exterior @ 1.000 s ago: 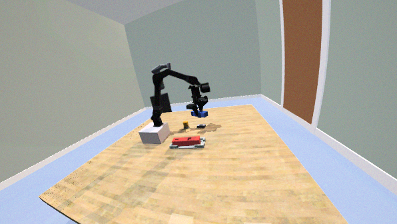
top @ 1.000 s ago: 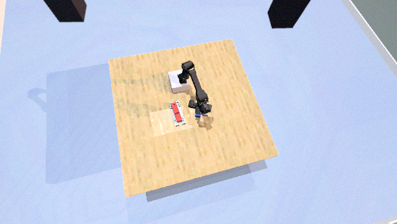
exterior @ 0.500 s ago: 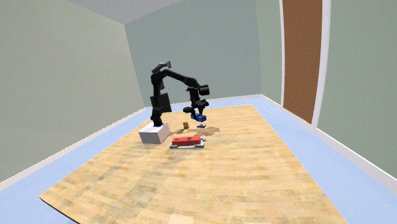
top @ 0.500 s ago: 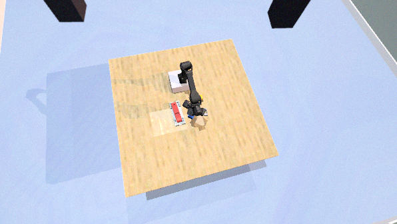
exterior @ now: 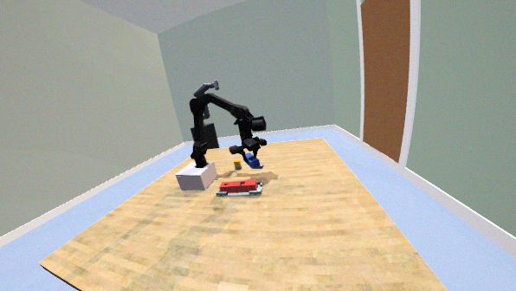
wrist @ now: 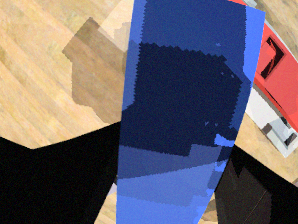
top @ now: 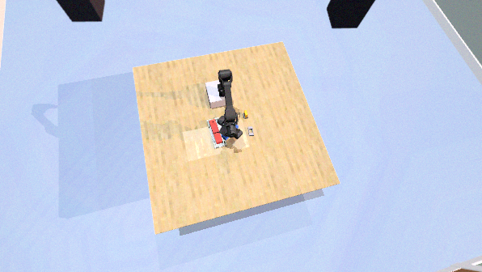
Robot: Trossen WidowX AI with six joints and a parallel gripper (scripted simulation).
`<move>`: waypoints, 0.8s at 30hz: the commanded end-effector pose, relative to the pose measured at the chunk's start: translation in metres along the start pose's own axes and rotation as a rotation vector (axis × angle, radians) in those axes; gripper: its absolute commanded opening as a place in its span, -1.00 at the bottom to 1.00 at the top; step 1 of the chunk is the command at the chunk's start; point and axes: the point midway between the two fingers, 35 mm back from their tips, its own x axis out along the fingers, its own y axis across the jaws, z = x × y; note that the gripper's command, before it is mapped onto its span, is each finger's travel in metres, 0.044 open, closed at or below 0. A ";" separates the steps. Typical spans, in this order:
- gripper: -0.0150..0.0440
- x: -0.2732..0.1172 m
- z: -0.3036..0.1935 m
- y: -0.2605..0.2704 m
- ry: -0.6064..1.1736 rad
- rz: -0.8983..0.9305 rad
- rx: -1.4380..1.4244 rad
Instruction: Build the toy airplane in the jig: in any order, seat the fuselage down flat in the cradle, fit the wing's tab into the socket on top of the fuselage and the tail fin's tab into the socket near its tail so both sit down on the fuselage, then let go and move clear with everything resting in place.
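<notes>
The red fuselage (top: 215, 131) (exterior: 238, 186) (wrist: 286, 97) lies flat in the white cradle (exterior: 240, 194) (wrist: 261, 107); dark sockets show in its top. My gripper (exterior: 250, 158) (wrist: 173, 136) is shut on the blue wing (exterior: 252, 161) (wrist: 190, 25), holding it in the air. In the exterior view the wing is tilted and just above the table, behind the fuselage. In the wrist view it spans the middle, with the fuselage to its upper right. The wing's tab cannot be made out. The yellow tail fin (top: 246, 114) (exterior: 237, 164) stands on the table near the arm's base side.
A small grey holder (top: 251, 131) lies on the table to the right of the arm in the top view. The arm stands on a white box (top: 214, 95) (exterior: 196, 178). The wooden table (top: 283, 162) (exterior: 303, 238) bears everything.
</notes>
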 end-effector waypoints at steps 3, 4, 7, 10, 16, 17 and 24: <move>-0.49 0.005 0.011 -0.016 0.005 -0.003 0.107; -0.49 0.006 0.013 -0.019 0.004 -0.003 0.124; -0.49 0.007 0.019 -0.027 0.003 -0.004 0.174; -0.49 0.009 0.025 -0.035 0.002 -0.005 0.225; -0.49 0.012 0.036 -0.051 0.000 -0.006 0.326; -0.49 0.012 0.038 -0.054 0.000 -0.006 0.343; -0.49 0.016 0.048 -0.074 -0.003 -0.007 0.462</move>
